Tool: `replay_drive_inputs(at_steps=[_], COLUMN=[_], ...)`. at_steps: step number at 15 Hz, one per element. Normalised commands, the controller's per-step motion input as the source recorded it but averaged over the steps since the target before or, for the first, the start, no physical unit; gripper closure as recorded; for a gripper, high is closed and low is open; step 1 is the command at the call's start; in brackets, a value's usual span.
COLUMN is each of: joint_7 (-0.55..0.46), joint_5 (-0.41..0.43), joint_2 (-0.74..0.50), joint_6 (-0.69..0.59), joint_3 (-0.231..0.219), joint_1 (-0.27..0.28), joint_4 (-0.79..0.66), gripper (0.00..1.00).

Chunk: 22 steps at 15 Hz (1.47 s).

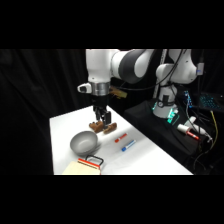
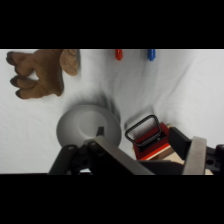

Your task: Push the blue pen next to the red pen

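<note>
The red pen (image 1: pixel 121 136) lies on the white table (image 1: pixel 150 160), right of the grey bowl (image 1: pixel 83 143). The blue pen (image 1: pixel 128 145) lies just in front of it, a small gap between the two. My gripper (image 1: pixel 102 118) hangs high over the table, on the side of the bowl and the red-edged box, away from a brown plush toy (image 1: pixel 102 127) and both pens. In the wrist view only the tips of the red pen (image 2: pixel 119 53) and the blue pen (image 2: pixel 151 54) show at the top edge, far from my gripper (image 2: pixel 147 144). Its fingers (image 2: pixel 196 155) stand open and hold nothing.
The grey bowl (image 2: pixel 87 125) sits under my left finger in the wrist view. A red-edged flat box with a black handle (image 1: pixel 91 161) lies on a tan pad (image 1: pixel 75 169) at the table's front edge. The plush toy (image 2: pixel 40 72) lies upper left. Cables and electronics (image 1: pixel 192 130) lie off the table's right.
</note>
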Motion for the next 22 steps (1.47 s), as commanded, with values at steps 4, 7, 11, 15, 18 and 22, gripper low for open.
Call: replay_drive_inputs(at_steps=[4,7,11,15,18,22], joint_7=[0.08,0.08,0.08,0.07,0.11,0.13], joint_5=[-0.031,0.031,0.071,0.117,0.149,0.180], joint_2=[0.13,0.27,0.24,0.11,-0.01,-0.06], joint_6=[0.06,0.15,0.23,0.22,0.21,0.26], joint_3=[0.033,0.076,0.086,0.078,0.066,0.079], joint_1=[0.028,0.069,0.089,0.074,0.079,0.073], joint_4=[0.02,-0.03,-0.06,-0.09,-0.16,-0.22], gripper=[0.00,0.00,0.00,0.00,0.00,0.00])
